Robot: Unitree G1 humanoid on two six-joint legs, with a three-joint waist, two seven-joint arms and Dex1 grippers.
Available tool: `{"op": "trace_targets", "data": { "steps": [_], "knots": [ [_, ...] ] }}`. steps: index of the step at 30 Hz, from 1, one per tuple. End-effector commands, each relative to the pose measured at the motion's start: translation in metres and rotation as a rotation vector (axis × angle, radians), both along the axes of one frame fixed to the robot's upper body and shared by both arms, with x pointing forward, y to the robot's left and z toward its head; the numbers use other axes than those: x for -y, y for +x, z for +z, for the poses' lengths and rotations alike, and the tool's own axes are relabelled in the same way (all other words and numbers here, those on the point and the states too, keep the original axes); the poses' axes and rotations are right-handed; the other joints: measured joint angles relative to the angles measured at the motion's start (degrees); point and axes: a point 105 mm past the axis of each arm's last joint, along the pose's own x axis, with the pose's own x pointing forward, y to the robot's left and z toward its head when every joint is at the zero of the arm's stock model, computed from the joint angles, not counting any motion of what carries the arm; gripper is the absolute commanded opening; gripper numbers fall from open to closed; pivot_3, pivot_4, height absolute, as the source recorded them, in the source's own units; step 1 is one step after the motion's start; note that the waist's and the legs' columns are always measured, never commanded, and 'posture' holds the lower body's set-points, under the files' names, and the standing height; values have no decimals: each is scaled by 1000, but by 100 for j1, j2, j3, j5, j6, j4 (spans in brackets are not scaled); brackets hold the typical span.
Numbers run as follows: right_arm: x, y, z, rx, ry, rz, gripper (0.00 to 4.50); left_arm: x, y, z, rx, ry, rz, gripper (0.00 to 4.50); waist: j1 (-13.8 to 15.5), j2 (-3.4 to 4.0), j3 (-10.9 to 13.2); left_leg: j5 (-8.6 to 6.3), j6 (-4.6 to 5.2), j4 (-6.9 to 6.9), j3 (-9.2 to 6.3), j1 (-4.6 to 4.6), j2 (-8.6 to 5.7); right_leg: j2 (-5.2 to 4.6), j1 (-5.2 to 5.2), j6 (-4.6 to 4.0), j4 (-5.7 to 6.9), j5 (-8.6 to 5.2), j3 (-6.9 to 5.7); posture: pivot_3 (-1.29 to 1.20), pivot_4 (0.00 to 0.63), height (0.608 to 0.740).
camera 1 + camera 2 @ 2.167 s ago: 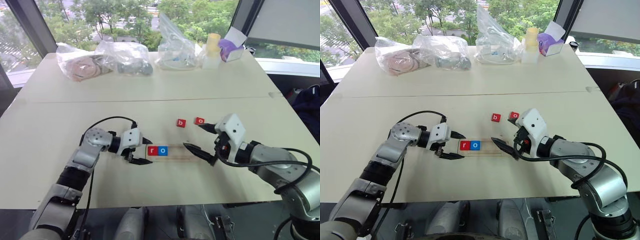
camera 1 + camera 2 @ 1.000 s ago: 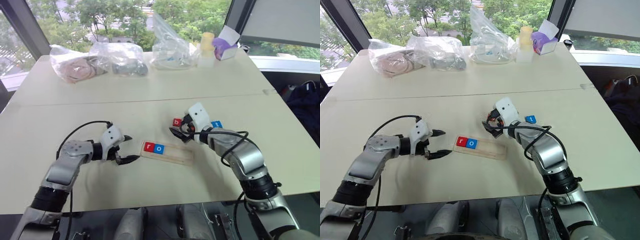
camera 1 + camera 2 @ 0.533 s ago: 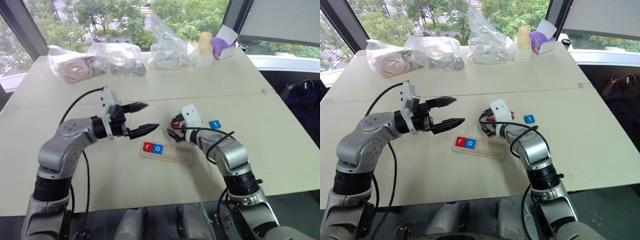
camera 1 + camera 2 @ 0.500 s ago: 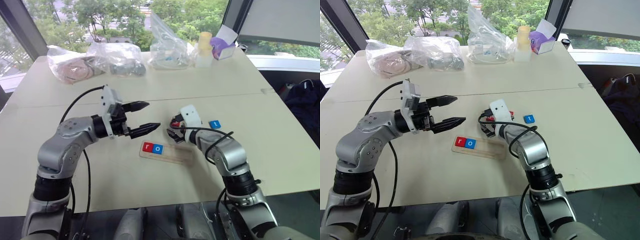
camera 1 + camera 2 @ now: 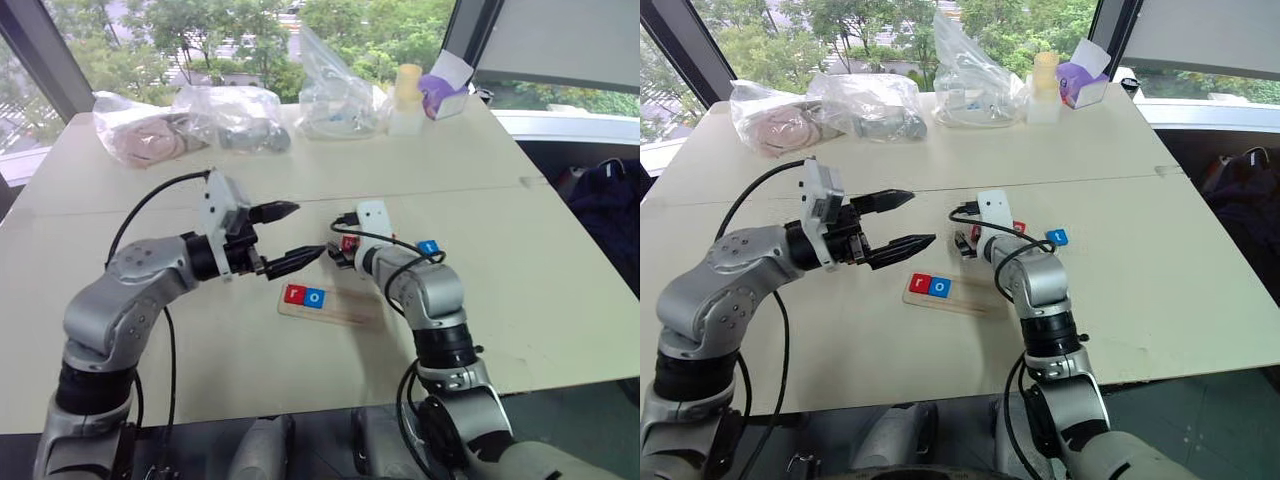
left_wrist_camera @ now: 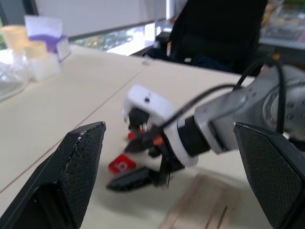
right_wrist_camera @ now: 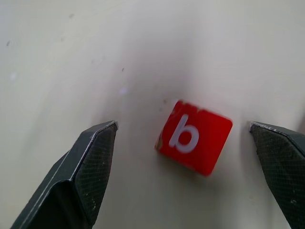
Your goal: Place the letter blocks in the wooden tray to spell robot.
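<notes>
Block b (image 7: 194, 142): small, light, rigid tile flat on bench (image 5: 560, 300) centre, beyond tray (image 5: 350, 312).
Grip: opposite side edges; likely slippery.
Right gripper (image 7: 190, 176): fingers open, straddling it.
Left gripper (image 5: 285, 236): fingers open, empty.

White "b" on red block (image 7: 194, 144); tray tiles (image 5: 304, 295) seemingly "r", "o".

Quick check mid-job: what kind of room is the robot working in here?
Probably an office or lab upstairs. A big pale table stands by large windows that look down on trees and a street. A dark chair stands beside it, and plastic bags of supplies lie at its far edge.
</notes>
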Motion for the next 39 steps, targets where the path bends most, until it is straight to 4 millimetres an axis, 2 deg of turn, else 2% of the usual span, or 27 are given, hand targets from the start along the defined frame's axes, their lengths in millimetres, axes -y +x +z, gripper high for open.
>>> {"op": "trace_targets", "data": {
  "steps": [1, 6, 14, 22, 25, 30, 34, 39],
  "knots": [
    [-10, 1, -5, -33, 19, -29, 4500, -8, -14, 6, 51, 46, 24, 4461, -14, 0, 0, 0, 0, -1, 1, 0, 0, 0, 0, -1, 0, 0, 1, 0, 150, 740],
    [-16, 2, -9, -61, -9, -18, 4500, -16, -21, 1, 47, 84, 53, 4461, -54, 0, 0, 0, -1, -1, -1, 4, 0, 0, 4, -14, -1, -7, 2, 0, 150, 740],
    [-23, -8, -18, -102, -62, 30, 4500, -15, -24, 2, 55, 87, 66, 4461, -118, 1, -1, 0, -1, -11, 0, 21, 1, 1, 16, -18, -1, -10, 3, 0, 150, 740],
    [-25, -15, -23, -132, -52, 2, 4500, -13, -26, 1, 54, 93, 57, 4461, -119, 0, -1, 0, -1, -20, 0, 25, 1, 1, 15, -18, -2, -10, 3, 0, 150, 740],
    [-27, -17, -23, -137, -48, -4, 3669, -13, -27, 2, 54, 95, 55, 4500, -120, 0, -1, 0, -1, -20, -1, 26, 1, 1, 16, -19, -3, -11, 3, 0, 150, 740],
    [-29, -21, -27, -150, -46, -8, 1145, -13, -28, 3, 52, 100, 52, 4500, -129, 0, -1, 0, -1, -30, 2, 33, 1, 1, 16, -20, -4, -11, 6, 0, 150, 740],
    [-29, -19, -29, -150, -56, -5, 1134, -12, -29, 3, 51, 102, 49, 4500, -126, -2, -2, 2, -3, -60, 6, 57, 1, 1, 26, -25, -9, -15, 11, 0, 150, 740],
    [-21, -19, -17, -108, -91, 62, 1134, -7, -34, -1, 26, 95, 19, 4500, -138, -2, -2, 4, -6, -71, 7, 63, 2, 2, 25, -26, -10, -16, 13, 0, 150, 740]
  ]
}}
